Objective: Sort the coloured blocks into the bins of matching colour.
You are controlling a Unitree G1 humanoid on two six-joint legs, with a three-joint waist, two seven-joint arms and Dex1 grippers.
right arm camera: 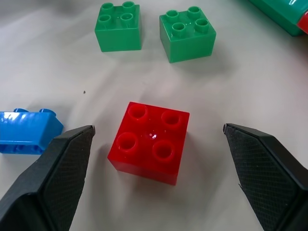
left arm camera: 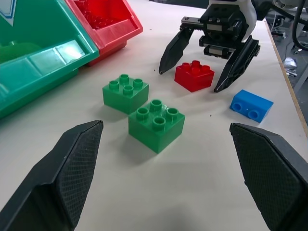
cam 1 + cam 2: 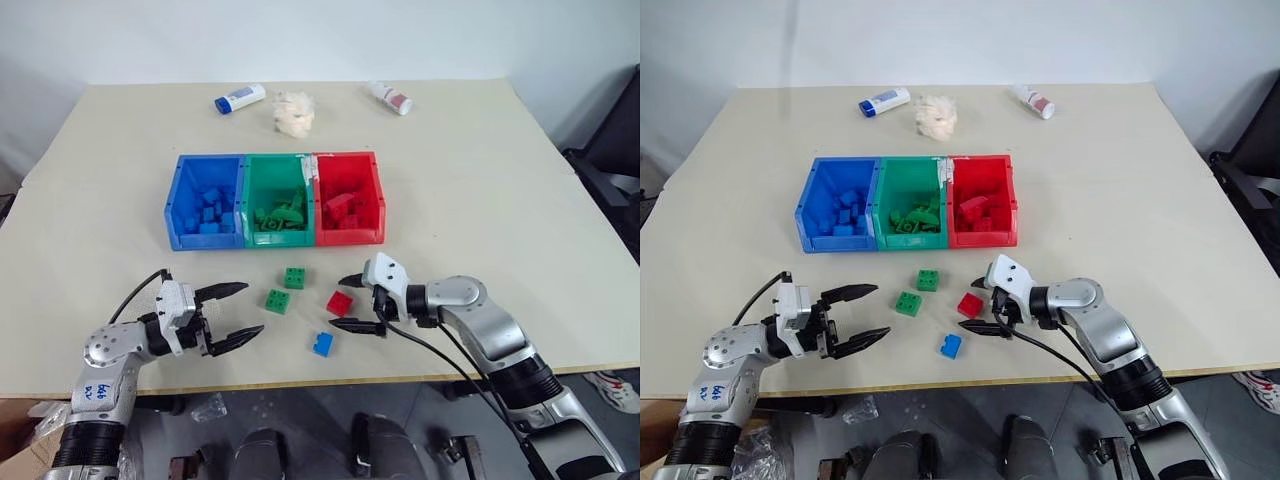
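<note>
Red brick (image 1: 149, 143) sat on the worktop (image 3: 500, 180) between the spread fingers of the right claw (image 3: 358, 303), which gripped nothing yet, apparently lined up to pinch it for the red bin (image 3: 375, 190). The left claw (image 3: 232, 316) hung released beside the two green bricks (image 2: 142, 108). A blue brick (image 3: 322, 343) lay just beside the red, possibly crowding one finger. Bottles and a tissue wad (image 3: 293, 112) stood well apart.

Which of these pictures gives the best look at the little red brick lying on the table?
The right wrist view: the red brick sits close up, studs upward, between the right hand's open fingers. The left wrist view shows it farther off, under that hand. In both eye views it is a small red square beside the hand.
</note>
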